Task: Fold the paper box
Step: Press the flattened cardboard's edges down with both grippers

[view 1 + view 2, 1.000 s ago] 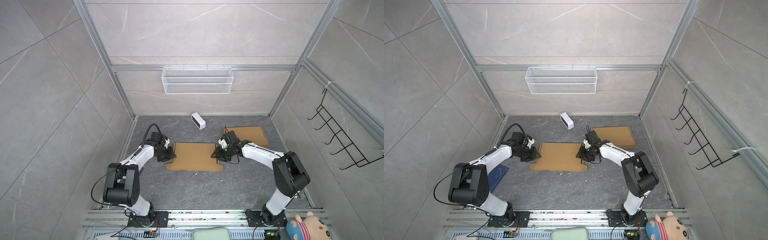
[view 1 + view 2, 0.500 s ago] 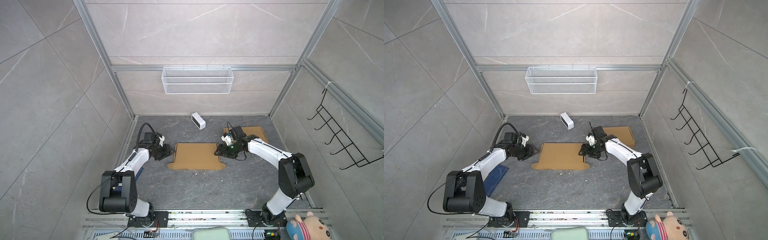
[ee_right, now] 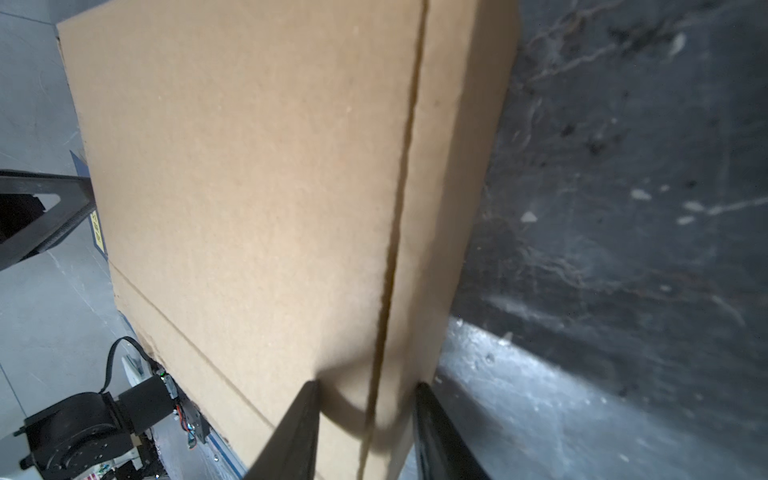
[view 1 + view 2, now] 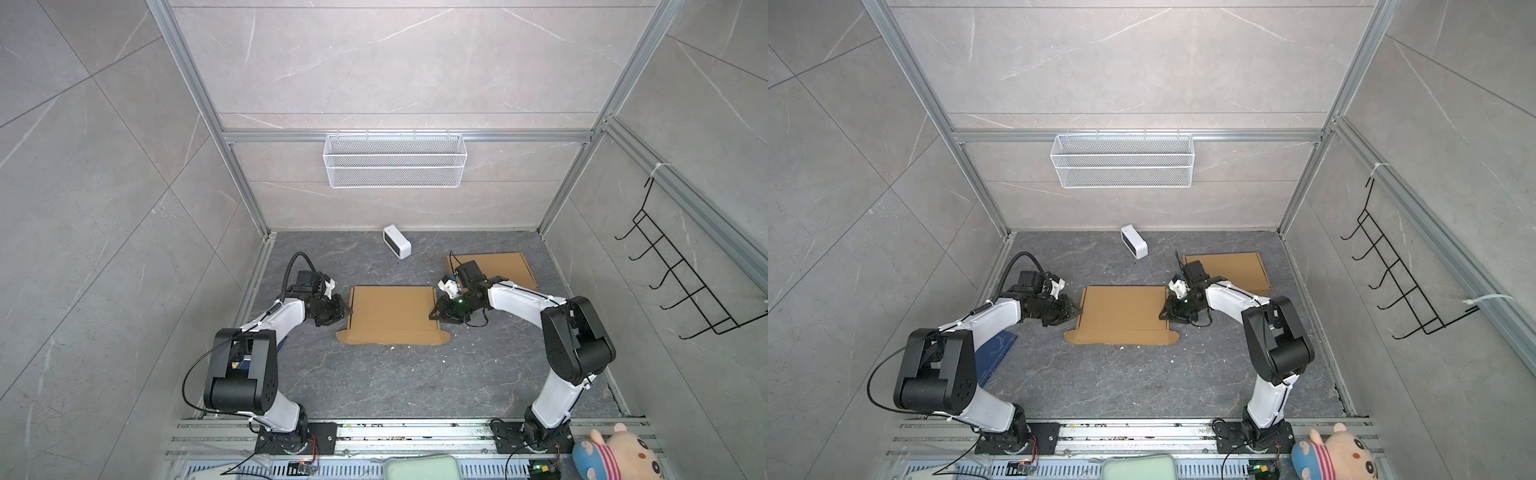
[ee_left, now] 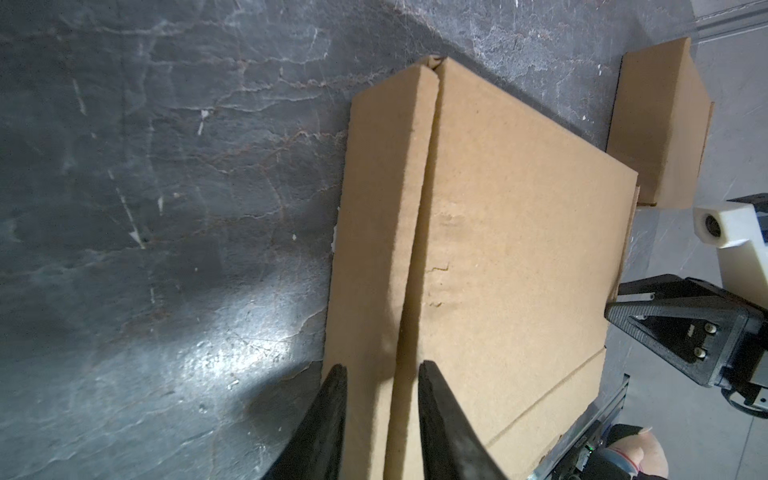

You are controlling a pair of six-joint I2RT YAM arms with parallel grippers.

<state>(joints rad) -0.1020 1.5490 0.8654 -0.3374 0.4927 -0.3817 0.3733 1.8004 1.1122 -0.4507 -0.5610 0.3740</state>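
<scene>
- The brown cardboard box, its side walls up and its lid down, stands on the dark grey stone-patterned tabletop (image 4: 374,386). In both top views (image 4: 1121,309) it spans the space between the two pairs of fingers, one pair at each short end.
- The left gripper (image 5: 380,370) sits at one end of the box. Its two black fingers (image 5: 332,415) stand apart, and the narrow left side wall (image 5: 382,208) runs out from the gap between them.
- One left finger is on the tabletop side of that wall and the other is over the lid. They are not yet pinching the wall.
- The right gripper (image 3: 365,386) mirrors this at the opposite end. Its dark fingers (image 3: 428,424) are parted, and the narrow right side wall (image 3: 440,208) lies between them.
- One right fingertip is at the wall's outer edge and the other is above the lid. They are not yet gripping the wall.
- The box's long front lip with rounded corners (image 4: 390,337) lies flat, just nearer the arm bases than both pairs of fingertips.
- A second, folded brown cardboard box (image 4: 498,268) rests behind the right gripper's fingers, apart from the first box.
- A small white rectangular device (image 4: 397,247) lies beyond both pairs of fingers, roughly midway between them and well apart from each.
</scene>
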